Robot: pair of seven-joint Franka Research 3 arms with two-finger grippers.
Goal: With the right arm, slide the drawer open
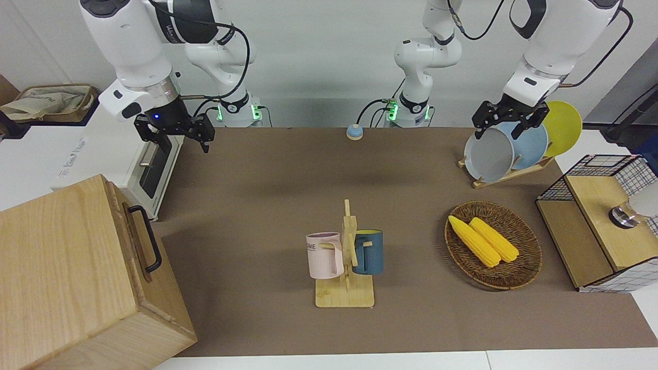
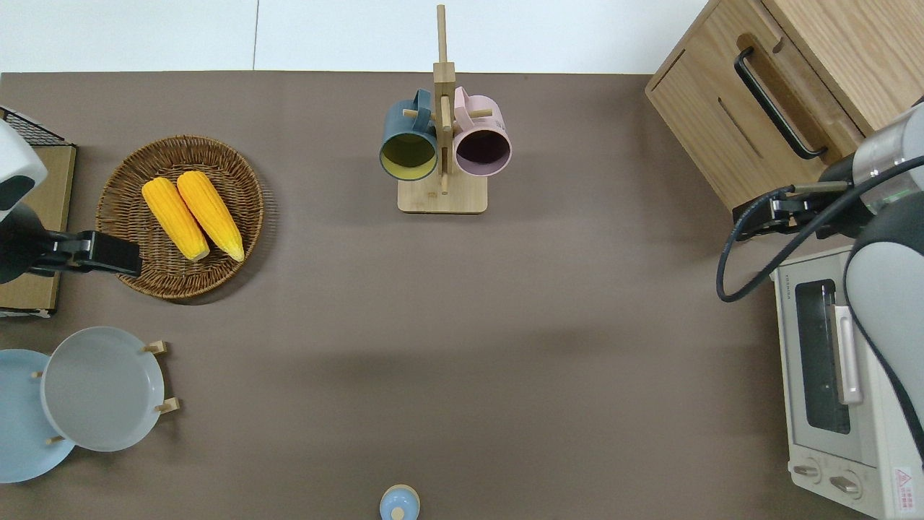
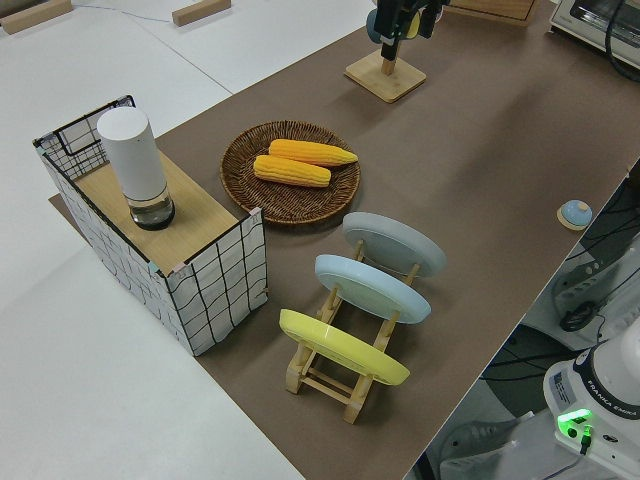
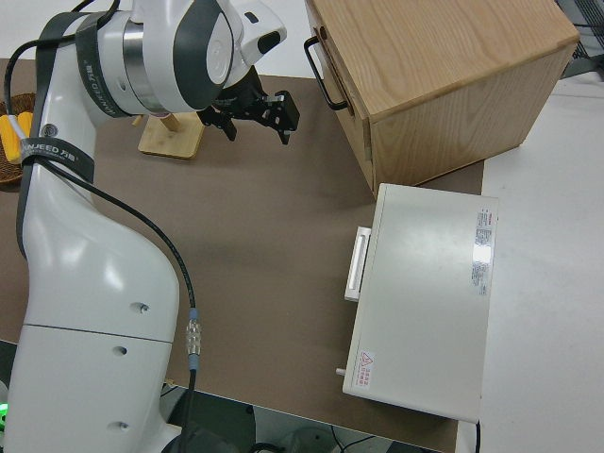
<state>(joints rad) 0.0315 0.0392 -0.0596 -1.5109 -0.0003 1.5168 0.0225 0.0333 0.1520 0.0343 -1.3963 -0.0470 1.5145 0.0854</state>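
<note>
The right tool hangs released over bare surface near the toaster oven, apart from the closed drawer and its handle. Left arm parked.

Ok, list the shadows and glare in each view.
Front view: soft shadows on the table beside the drawer and mug stand. Overhead view: a faint dark band across the table, a thin shadow by the basket. Left side view: even light. Right side view: a bright patch on the toaster oven.

Right gripper hangs just beside the cabinet — drawer shut.
</note>
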